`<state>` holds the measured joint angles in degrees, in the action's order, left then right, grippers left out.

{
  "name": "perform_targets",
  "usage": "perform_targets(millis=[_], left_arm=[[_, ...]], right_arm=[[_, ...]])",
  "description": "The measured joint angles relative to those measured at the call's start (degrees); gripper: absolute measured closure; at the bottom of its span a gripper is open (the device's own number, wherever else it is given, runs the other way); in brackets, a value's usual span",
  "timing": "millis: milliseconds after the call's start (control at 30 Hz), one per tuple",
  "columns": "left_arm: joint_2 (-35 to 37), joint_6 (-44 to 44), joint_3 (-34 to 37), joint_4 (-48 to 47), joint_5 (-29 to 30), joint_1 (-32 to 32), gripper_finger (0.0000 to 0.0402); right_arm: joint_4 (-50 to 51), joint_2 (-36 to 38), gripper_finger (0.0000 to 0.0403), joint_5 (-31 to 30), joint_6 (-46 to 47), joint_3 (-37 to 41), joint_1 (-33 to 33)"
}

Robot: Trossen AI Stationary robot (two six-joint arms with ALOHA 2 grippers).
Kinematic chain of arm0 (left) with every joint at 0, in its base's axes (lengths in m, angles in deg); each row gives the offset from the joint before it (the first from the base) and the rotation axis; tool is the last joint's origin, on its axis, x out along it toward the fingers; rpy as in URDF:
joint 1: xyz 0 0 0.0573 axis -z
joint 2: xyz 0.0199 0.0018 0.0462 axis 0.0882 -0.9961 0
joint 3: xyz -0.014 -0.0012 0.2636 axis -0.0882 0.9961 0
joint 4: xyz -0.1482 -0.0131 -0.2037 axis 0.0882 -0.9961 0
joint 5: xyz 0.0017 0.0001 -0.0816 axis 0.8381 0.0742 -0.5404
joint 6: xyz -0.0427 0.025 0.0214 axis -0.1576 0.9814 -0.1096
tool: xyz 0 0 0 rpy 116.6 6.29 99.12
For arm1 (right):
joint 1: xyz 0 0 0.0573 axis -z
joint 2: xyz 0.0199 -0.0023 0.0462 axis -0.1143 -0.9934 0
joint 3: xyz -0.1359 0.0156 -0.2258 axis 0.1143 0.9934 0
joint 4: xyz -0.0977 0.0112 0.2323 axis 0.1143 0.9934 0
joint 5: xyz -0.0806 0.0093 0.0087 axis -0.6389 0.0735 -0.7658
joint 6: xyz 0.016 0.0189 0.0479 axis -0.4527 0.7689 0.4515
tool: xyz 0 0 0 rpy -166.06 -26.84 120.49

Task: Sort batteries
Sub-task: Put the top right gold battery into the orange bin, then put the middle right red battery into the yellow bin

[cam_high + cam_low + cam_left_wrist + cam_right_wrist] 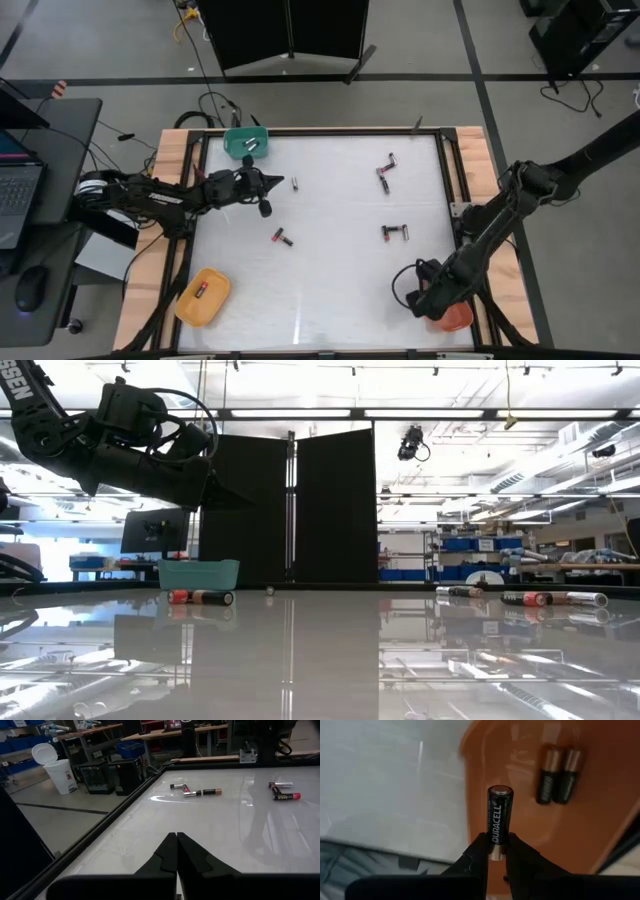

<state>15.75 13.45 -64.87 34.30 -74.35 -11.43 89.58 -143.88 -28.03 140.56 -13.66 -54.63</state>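
My right gripper (497, 846) is shut on a black battery (499, 812) above the orange tray (600, 820), where two more batteries (558, 775) lie side by side. In the high view this gripper (437, 303) is at the table's near right corner, by the orange tray (457, 319). My left gripper (176, 845) is shut on nothing and hovers near the green tray (245, 142). Loose batteries lie on the white table: two groups (386, 172) (396, 232), a pair and a small one (295, 183). My right gripper pinches the black battery by its lower end (495, 834) between the two fingertips. The battery lies along the fingers and sticks out beyond them, its capped end (500, 790) free. It is lifted clear, over the orange tray's rim.
A yellow tray (203, 296) with a battery in it sits at the near left corner, and the green tray (198, 573) at the far left holds two. A dark frame (447, 170) borders the table. Cables and a laptop desk lie beyond the left edge.
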Motion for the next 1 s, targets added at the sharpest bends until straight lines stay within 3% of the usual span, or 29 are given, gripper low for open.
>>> perform_targets(millis=[367,567,833,1000], left_arm=[[0.00,0.02,-1.02,-0.15,0.05,0.00,0.0394],[0.00,0.40,-1.96,-0.37,0.05,0.00,0.0394],[0.00,0.38,-2.34,-0.51,0.03,-0.01,0.0394],[0.00,0.22,-2.34,-0.86,-0.09,0.00,0.0394]], right_arm=[[-5.54,-0.02,0.0347,0.66,7.02,7.79,0.19],[-5.71,-0.02,0.0303,0.19,6.87,8.28,0.19],[-3.09,-0.02,0.0256,2.13,1.00,3.85,0.17],[8.06,-0.02,0.0245,1.88,-7.36,-2.49,1.31]])
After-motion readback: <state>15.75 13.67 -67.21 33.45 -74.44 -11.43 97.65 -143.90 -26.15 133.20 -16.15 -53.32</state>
